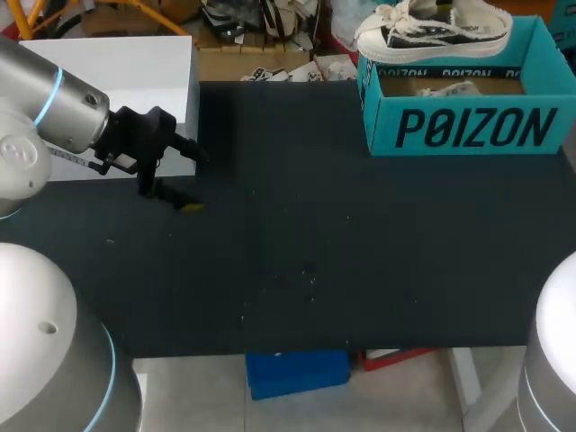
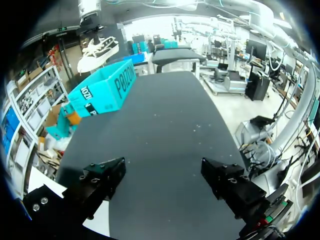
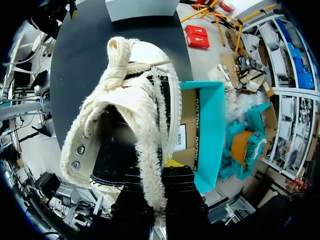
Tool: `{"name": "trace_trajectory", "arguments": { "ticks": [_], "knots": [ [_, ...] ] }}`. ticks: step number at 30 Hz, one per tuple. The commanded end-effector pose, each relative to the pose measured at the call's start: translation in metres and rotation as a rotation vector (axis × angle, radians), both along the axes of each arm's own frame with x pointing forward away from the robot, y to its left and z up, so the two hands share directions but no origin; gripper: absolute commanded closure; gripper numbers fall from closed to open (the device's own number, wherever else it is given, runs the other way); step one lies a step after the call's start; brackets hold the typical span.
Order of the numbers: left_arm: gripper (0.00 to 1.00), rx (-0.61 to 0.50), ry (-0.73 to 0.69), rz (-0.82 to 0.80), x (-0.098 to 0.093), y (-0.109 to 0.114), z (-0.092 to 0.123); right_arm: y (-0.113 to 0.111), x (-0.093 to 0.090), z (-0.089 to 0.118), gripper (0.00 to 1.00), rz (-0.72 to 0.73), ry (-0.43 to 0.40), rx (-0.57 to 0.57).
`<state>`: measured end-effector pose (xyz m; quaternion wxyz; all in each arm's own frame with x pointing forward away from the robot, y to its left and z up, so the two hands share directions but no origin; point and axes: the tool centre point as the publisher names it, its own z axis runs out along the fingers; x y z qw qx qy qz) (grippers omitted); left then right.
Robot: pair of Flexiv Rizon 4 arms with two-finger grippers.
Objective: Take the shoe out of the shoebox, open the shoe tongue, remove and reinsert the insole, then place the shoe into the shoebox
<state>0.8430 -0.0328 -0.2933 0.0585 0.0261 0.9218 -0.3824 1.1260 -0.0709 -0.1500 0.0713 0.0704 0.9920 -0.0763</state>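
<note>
dark worktop, shoe held over the shoebox

the left hand hangs low beside the white box, fingers spread wide, holding nothing. the right hand clamps the shoe's opening rim above the shoebox at the far right edge, well apart.

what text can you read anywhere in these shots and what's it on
"POIZON": big dark letters on the teal shoebox's front wall, head view.
"POIZON": the same word on its long side, left wrist view; the end wall's print is only partly visible.
Print on the shoebox wall, right wrist view: too skewed to read.
White label inside the shoebox: too small to read.
Shoe: no readable text.
</note>
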Motion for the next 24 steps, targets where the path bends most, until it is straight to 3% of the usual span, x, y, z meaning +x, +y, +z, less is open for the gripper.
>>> {"name": "trace_trajectory", "arguments": {
  "ticks": [1,16,24],
  "knots": [
    [0.00,0.001,-0.004,0.002,-0.001,-0.001,-0.001,-0.018,0.016,-0.007,1.00,0.036,0.018,0.031],
    [0.00,0.001,-0.004,0.002,-0.001,-0.001,-0.001,-0.074,0.085,-0.041,1.00,0.146,0.087,0.049],
    [0.00,0.001,-0.004,0.002,-0.001,-0.001,-0.001,-0.092,0.111,-0.065,1.00,0.161,0.123,0.064]
  ]
}}
